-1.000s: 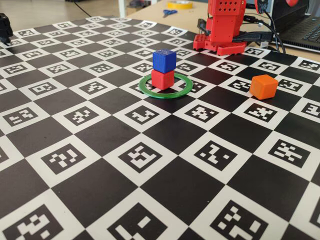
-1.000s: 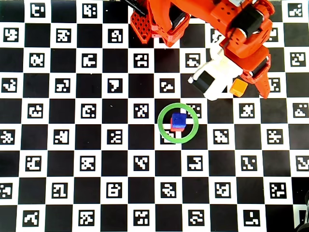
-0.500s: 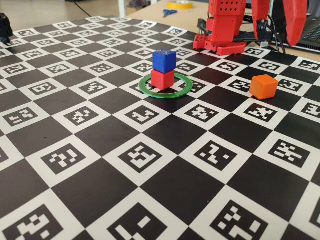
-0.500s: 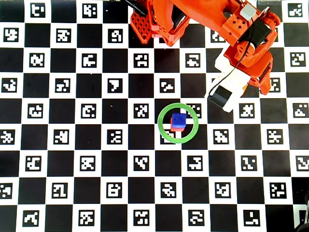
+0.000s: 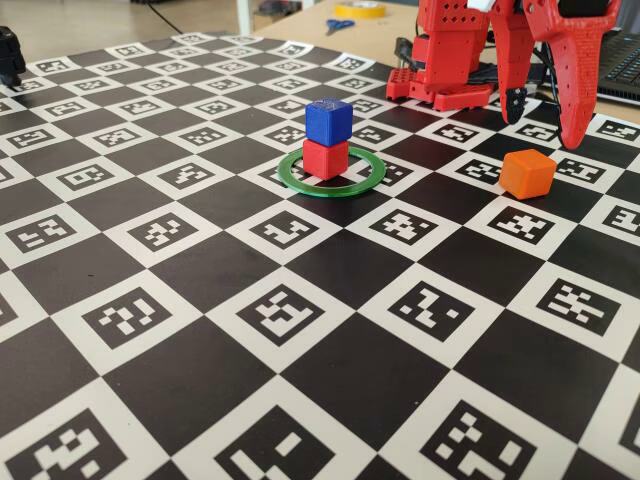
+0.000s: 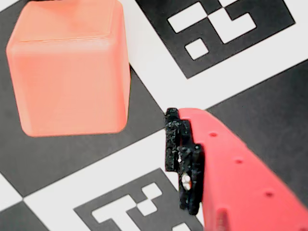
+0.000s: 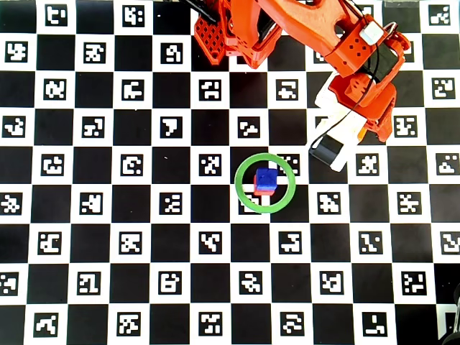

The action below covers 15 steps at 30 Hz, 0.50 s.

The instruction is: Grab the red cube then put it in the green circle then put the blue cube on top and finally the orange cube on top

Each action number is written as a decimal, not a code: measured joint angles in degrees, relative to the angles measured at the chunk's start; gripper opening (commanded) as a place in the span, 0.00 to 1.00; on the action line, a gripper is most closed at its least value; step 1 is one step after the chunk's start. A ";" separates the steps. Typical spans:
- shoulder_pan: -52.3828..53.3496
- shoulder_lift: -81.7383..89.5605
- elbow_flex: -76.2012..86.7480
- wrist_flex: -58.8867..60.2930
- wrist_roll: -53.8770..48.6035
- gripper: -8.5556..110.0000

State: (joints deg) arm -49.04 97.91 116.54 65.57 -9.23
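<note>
1. The orange cube is taken as the landmark. It rests on the tabletop, well apart from the green circle and to its right in the fixed view.
2. The red cube is seated inside the green circle, and the blue cube is stacked on the red cube. Only the orange cube is judged to remain unplaced.
3. The gripper is held above and slightly behind the orange cube in the fixed view, with both fingers pointed down toward the tabletop. No contact with the cube is seen.
4. The fingers are spread apart, with a clear gap visible between them in the fixed view. Nothing is held.
5. In the wrist view, the orange cube lies at upper left, and one finger with its dark pad lies at lower right, clear of the cube. The second finger is not shown in that view.
6. In the overhead view, the orange cube is hidden beneath the arm; its exact offset from the gripper cannot be read there.
7. The cube has no long axis, so either pair of opposite faces is judged usable. The coming move is judged to turn on descending until the cube sits between the fingers.
</note>
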 measured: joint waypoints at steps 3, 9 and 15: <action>0.00 -1.41 1.32 -2.37 -0.26 0.40; -0.09 -3.87 2.72 -6.24 0.00 0.40; -0.09 -5.80 3.08 -8.53 0.00 0.40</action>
State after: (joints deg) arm -49.13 92.11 119.62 57.04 -9.23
